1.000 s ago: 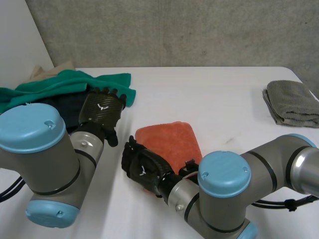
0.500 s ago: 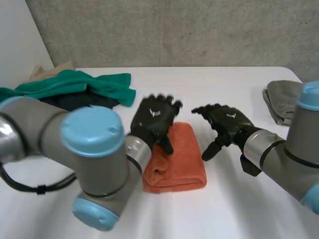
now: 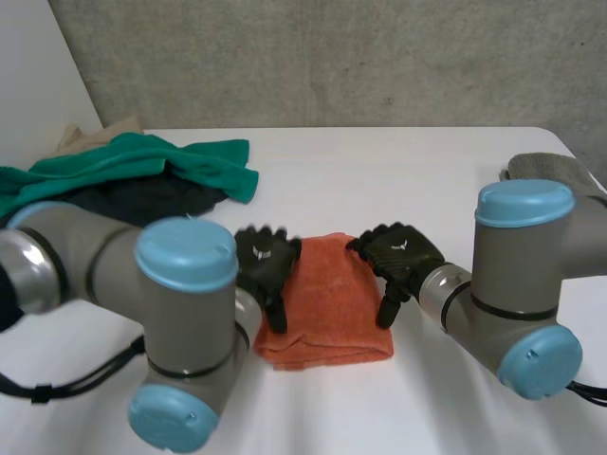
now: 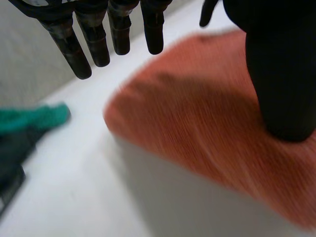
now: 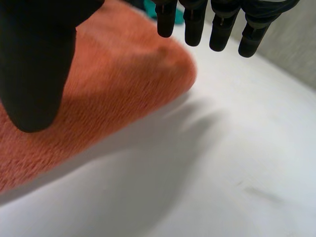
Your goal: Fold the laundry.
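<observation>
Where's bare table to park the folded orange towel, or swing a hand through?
Widest free patch: back middle of the table, between the green cloth pile and the grey towel. A narrower strip lies in front of the orange towel. Crowded: the centre, where left hand and right hand flank that towel.

Head view. The left arm (image 3: pixel 180 313) hides the near part of the dark cloth (image 3: pixel 152 197). The right arm (image 3: pixel 522 256) hides most of the grey towel (image 3: pixel 536 167). The green cloth (image 3: pixel 142 156) is cut off at the picture's edge and covers most of the beige cloth (image 3: pixel 100 131).

The left hand (image 3: pixel 266 268) and the right hand (image 3: pixel 403 258) each cover one side edge of the orange towel (image 3: pixel 327 303).

Wrist views. The orange towel is blurred and cut off, and each thumb hides part of it. Whether the thumbs touch it cannot be told.
</observation>
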Robot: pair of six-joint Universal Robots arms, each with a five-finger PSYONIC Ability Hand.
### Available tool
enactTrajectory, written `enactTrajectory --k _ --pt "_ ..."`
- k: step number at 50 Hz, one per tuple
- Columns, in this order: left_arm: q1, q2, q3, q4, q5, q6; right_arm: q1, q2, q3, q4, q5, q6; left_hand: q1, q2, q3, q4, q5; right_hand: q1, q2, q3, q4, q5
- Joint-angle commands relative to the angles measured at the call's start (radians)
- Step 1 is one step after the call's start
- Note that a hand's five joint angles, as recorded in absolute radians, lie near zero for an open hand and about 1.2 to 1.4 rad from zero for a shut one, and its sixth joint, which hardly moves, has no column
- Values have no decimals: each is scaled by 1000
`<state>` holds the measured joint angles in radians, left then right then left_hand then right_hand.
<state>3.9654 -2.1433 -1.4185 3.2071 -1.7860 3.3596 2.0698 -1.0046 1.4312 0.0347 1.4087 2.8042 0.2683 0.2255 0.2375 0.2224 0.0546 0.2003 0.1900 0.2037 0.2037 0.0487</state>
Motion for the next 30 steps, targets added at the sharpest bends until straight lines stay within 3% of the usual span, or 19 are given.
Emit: enactTrajectory --k 1,7,11,15,25,30 --pt "50 126 85 2 152 73 73 -180 184 -165 29 -26 -28 14 2 18 11 -26 -15 -29 -29 -49" --pt "66 154 182 -67 386 75 142 -198 385 -330 47 -77 -25 17 5 21 14 -26 -15 -29 -29 -49" --pt "69 143 246 -157 491 74 194 -166 425 -430 94 -95 -28 14 2 18 11 -26 -15 -29 -29 -49" --pt "69 134 263 -191 528 73 202 -97 416 -492 118 -107 -28 14 2 18 11 -26 -15 -29 -29 -49" --pt "66 112 254 -190 527 72 202 -2 354 -582 118 -127 -31 12 -1 15 8 -22 -11 -25 -25 -44" --pt "67 114 254 -190 527 70 202 7 327 -618 107 -127 -31 12 -1 15 8 175 185 172 172 152"
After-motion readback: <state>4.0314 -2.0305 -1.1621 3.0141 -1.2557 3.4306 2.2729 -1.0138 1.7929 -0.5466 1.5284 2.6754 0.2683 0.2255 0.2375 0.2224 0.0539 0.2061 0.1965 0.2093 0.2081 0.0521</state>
